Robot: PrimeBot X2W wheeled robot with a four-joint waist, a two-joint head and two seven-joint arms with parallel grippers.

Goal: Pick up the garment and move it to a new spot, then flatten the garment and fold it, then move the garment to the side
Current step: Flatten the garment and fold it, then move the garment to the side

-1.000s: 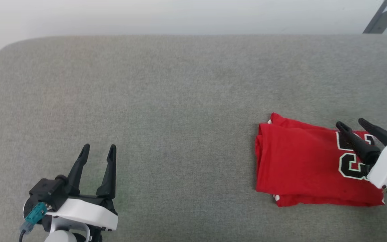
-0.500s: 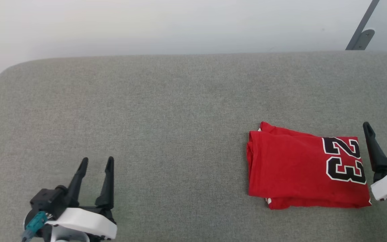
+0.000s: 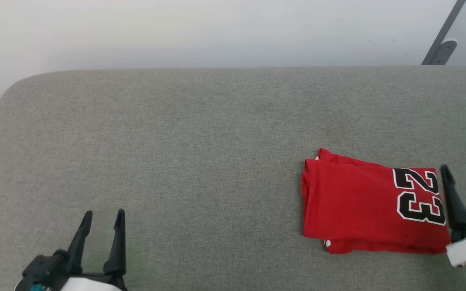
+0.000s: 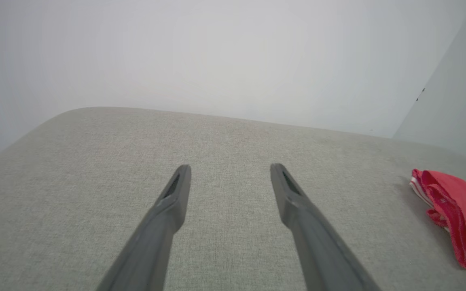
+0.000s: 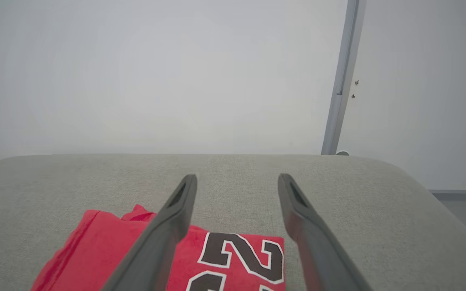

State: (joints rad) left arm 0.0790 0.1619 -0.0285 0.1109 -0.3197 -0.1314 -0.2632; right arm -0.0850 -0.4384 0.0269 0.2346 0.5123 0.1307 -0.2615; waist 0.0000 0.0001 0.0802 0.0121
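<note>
garment is folded into a compact red rectangle, flat on the grey padded surface. it's in the right half of the head view, nearer the front edge than the back. black white-outlined "23" print sits at its right end, turned sideways. stacked layers show along the left edge. a bit of white trim peeks out at the back-left corner and under the front-left corner.

right gripper: jaws spread wide, nothing between them, nothing held. it's just beside the garment's right edge. its inner finger lines up with the cloth edge in the head view, can't tell if it touches. in the right wrist view one of the fingers crosses in front of the red cloth, and part of the print shows in the gap between the two.

left gripper: jaws also spread wide, empty. it's at the lower left of the head view over bare grey fabric, well apart from the garment. in the left wrist view the garment is at the far right edge, fold side facing the camera, with red-and-white striped trim showing at that end.

background: plain pale wall, grey metal post at upper right behind the surface.
</note>
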